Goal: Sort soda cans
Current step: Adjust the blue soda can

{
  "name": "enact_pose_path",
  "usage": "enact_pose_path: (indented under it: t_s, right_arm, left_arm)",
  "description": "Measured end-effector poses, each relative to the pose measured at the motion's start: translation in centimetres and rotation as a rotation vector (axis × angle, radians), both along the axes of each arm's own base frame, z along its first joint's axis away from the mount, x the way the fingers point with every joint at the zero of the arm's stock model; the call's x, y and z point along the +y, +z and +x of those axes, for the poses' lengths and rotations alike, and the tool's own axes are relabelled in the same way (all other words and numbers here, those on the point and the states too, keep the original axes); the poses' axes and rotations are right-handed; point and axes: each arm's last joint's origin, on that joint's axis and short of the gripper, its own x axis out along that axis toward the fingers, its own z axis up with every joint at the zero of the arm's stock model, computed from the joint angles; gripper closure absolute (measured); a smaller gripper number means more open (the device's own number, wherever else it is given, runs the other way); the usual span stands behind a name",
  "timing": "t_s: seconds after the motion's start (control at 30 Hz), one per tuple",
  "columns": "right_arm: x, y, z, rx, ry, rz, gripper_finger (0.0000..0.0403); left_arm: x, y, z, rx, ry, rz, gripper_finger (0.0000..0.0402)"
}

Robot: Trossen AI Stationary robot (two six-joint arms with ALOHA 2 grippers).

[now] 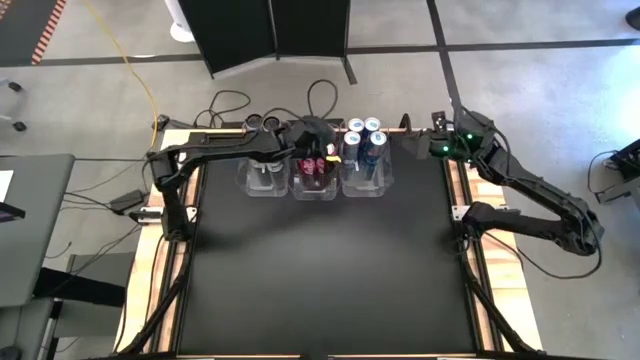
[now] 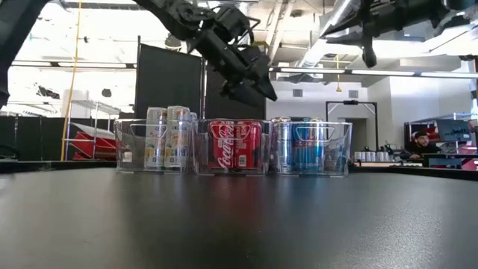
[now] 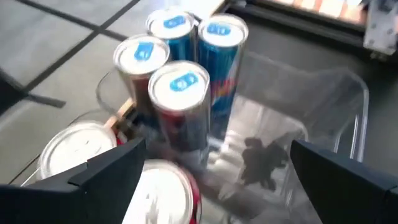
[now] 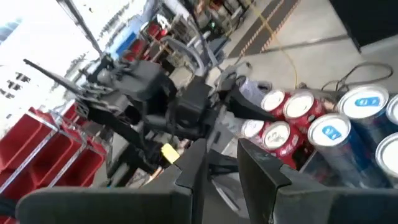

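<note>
- Currently recorded — three clear bins (image 2: 310, 170) set side by side at the table's (image 1: 320, 270) far edge.
- Red cans (image 2: 237, 145) are held in the middle bin; four silver tops are seen in the right wrist view.
- Blue-and-silver cans (image 1: 364, 140) are held in the right-hand bin (four, clustered at its far end).
- Pale cans (image 2: 167, 136) are seen in the left-hand bin.
- Left gripper (image 3: 211, 180) is held above the middle bin, fingers (image 3: 109, 171) spread wide, nothing gripped.
- Right gripper (image 4: 217, 165) is raised beside the bins — fingers nearly closed, nothing held.
</note>
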Motion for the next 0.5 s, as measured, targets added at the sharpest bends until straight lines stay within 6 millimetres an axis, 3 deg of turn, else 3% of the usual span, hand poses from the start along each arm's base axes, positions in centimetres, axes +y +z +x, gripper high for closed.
enact_pose_path:
  t_s: [0.27,0.5]
  right_arm:
    - [0.1,0.6,-0.9,-0.046,-0.077,0.023,0.0295]
    - [0.0,0.6,-1.1,-0.06,-0.105,0.048,0.0295]
  left_arm:
    - [2.4,-0.8,1.3,-0.045,-0.074,0.066,0.0007]
    - [3.5,-0.7,1.1,-0.076,-0.105,0.126,0.0002]
